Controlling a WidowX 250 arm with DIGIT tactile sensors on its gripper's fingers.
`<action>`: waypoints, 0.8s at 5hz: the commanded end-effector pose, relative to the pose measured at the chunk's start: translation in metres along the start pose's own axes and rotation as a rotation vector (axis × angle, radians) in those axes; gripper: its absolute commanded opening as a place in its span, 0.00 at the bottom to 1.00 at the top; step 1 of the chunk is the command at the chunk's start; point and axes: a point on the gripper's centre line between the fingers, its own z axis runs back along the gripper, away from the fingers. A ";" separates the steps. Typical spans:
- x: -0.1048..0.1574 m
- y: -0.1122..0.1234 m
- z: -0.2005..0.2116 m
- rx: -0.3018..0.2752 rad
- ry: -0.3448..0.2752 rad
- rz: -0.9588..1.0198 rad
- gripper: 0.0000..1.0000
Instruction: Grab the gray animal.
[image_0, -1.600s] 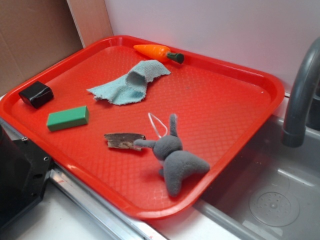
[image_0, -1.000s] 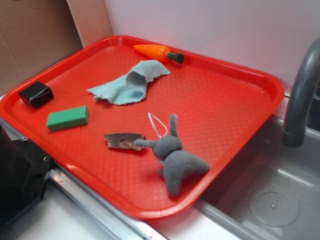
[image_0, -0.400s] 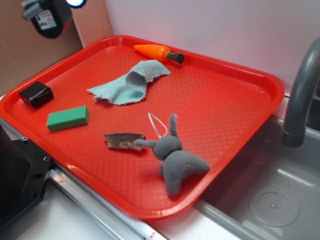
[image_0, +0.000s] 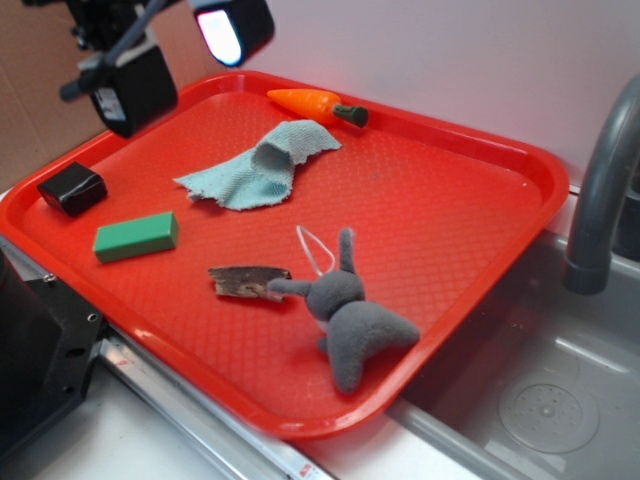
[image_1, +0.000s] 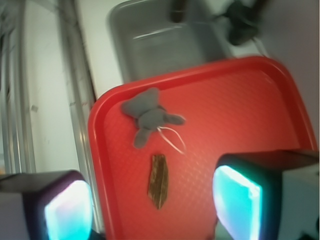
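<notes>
The gray animal (image_0: 352, 318), a small dark-gray plush bunny with two thin ears and a white string loop, lies on the red tray (image_0: 470, 190) near its front edge. In the wrist view the gray animal (image_1: 148, 114) lies near the tray's rim, far ahead of the jaws. My gripper (image_0: 180, 55) hangs high above the tray's far left corner, well away from the bunny. Its jaws are wide open and empty, with glowing pads (image_1: 236, 202) on both sides in the wrist view (image_1: 152, 210).
A brown bark-like piece (image_0: 248, 281) lies just left of the bunny. A green block (image_0: 136, 237) and a black block (image_0: 72, 188) sit at the left. A light blue cloth (image_0: 262, 166) and an orange carrot (image_0: 316, 104) lie at the back. A gray sink (image_0: 540, 390) with a faucet (image_0: 600, 190) is on the right.
My gripper has come into view from the top left and moved down and right over the tray's far left corner. The objects on the tray have not moved.
</notes>
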 end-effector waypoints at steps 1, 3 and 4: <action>0.014 -0.001 -0.043 0.066 0.082 -0.151 1.00; 0.020 0.001 -0.098 0.013 0.092 -0.222 1.00; 0.021 0.000 -0.123 -0.030 0.122 -0.252 1.00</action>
